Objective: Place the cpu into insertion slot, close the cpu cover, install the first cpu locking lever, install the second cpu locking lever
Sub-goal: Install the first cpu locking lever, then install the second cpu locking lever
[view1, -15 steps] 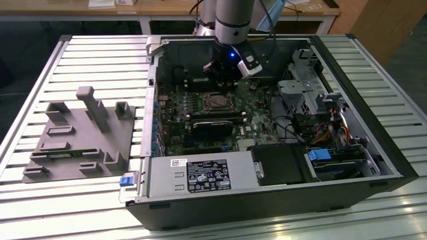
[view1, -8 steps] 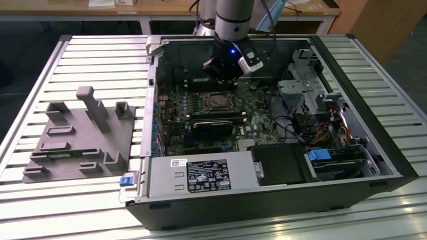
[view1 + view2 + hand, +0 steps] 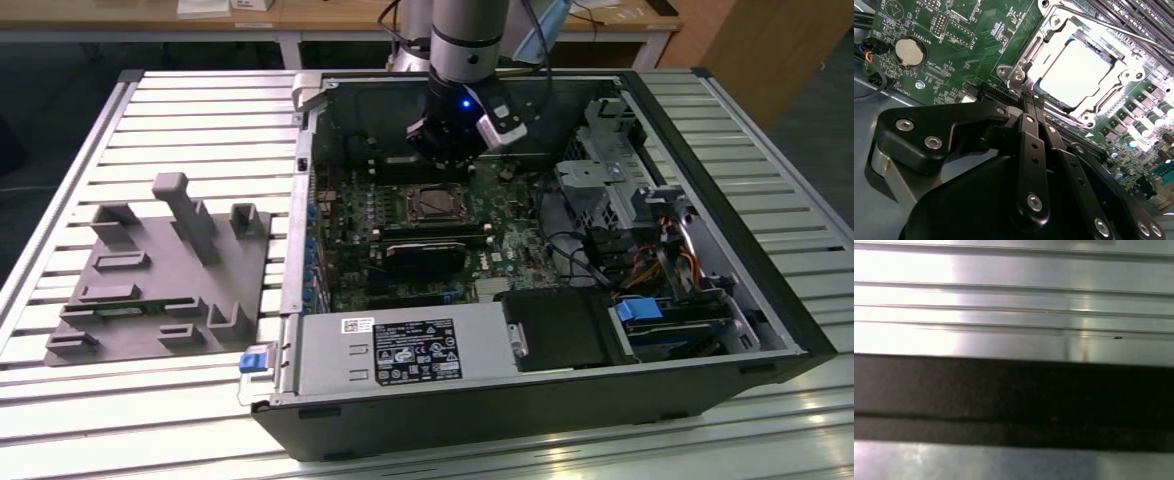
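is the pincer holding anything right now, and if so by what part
Nothing is held. The pincer is shut and empty, its tips at the edge of the cpu cover, over the cpu.

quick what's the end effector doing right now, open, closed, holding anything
End effector: closed, fingers together, nothing visibly held, tips at the edge of the cpu cover, which lies over the cpu.

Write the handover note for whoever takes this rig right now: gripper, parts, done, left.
Gripper: shut, holding nothing, tips at the corner of the cpu cover.
cpu: seated in the insertion slot on the motherboard, silvery top showing through the cover's window.
Done: cpu placed, cover lying flat over it.
Left: whether both locking levers are latched cannot be told from these views; check them first.
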You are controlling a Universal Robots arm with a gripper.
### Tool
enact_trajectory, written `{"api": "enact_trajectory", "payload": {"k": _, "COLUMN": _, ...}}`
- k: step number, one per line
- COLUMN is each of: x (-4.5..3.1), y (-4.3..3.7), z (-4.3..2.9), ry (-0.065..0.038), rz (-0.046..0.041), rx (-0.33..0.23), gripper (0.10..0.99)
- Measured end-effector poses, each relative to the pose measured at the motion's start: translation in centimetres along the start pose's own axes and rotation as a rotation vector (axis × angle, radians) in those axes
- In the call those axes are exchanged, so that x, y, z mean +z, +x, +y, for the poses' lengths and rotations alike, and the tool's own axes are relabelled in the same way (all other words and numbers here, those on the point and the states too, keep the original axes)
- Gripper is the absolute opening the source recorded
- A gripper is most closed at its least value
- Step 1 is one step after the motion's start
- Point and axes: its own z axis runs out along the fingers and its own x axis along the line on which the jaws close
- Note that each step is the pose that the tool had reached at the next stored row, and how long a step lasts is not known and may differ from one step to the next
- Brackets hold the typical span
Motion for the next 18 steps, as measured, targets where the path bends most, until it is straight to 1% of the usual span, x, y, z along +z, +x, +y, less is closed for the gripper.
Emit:
{"api": "enact_trajectory", "payload": {"k": 11, "x": -0.01, "y": 0.00, "z": -0.21, "ry": 0.000, "rz": 0.0000, "rx": 0.000, "gripper": 0.118}}
{"api": "enact_trajectory", "payload": {"k": 18, "x": -0.03, "y": 0.01, "z": -0.64, "ry": 0.000, "rz": 0.0000, "rx": 0.000, "gripper": 0.118}}
